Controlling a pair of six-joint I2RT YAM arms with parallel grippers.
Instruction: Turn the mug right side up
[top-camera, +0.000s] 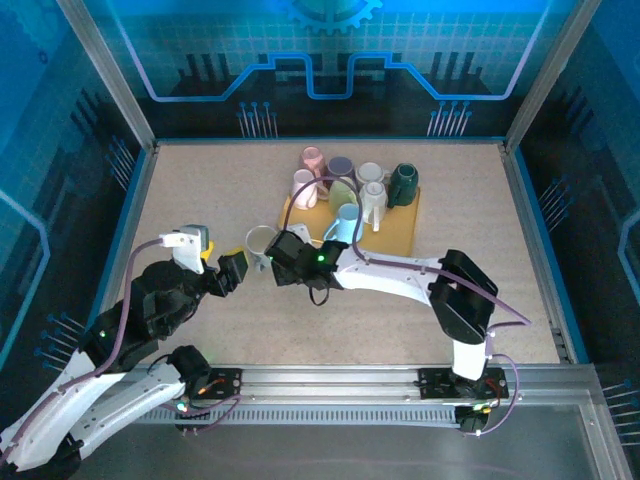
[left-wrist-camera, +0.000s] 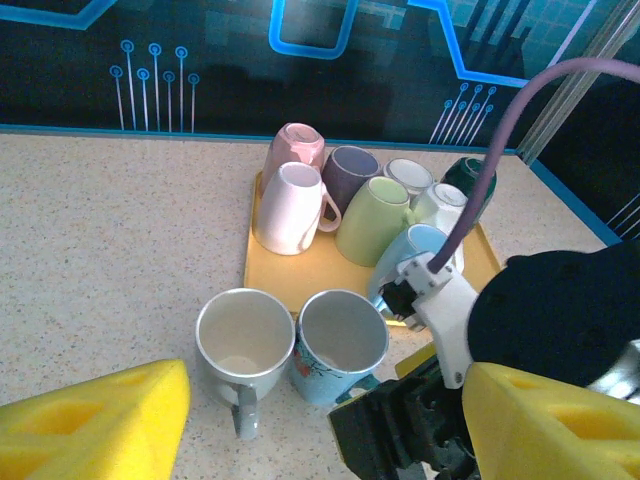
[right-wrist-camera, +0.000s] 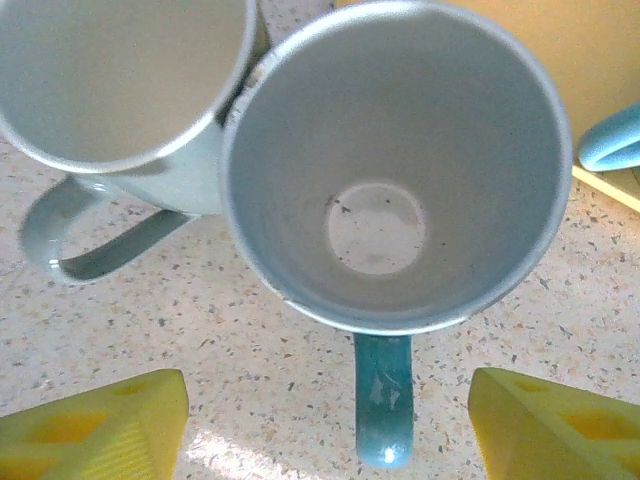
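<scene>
The blue mug (right-wrist-camera: 395, 170) stands upright and empty at the crowded tray's (left-wrist-camera: 310, 275) near edge, against a white mug (left-wrist-camera: 240, 345). Open surface (left-wrist-camera: 100, 230) lies to the left. The left fingers (left-wrist-camera: 90, 420) and right fingers (right-wrist-camera: 95, 425) are spread wide, holding nothing.

Left gripper (left-wrist-camera: 320, 428) hangs high over the table (left-wrist-camera: 110, 250), its 2 yellow fingertips (left-wrist-camera: 95, 420) spread wide with nothing between them. Straight ahead, 2 mugs stand upright on the table, just off the near edge of the yellow tray (left-wrist-camera: 300, 275): a pale grey mug (left-wrist-camera: 243, 348) with its handle pointing this way, and a blue mug (left-wrist-camera: 338, 345) touching its right side. Both mouths are open to the top, both look empty. The right arm (left-wrist-camera: 450, 315) crowds in from the right, purple cable (left-wrist-camera: 500, 140) arching above it, its black end just beside the blue mug. On the tray, 8 mugs huddle: a pink one (left-wrist-camera: 296, 147) at the far left corner, a dark green one (left-wrist-camera: 466, 180) far right.
</scene>
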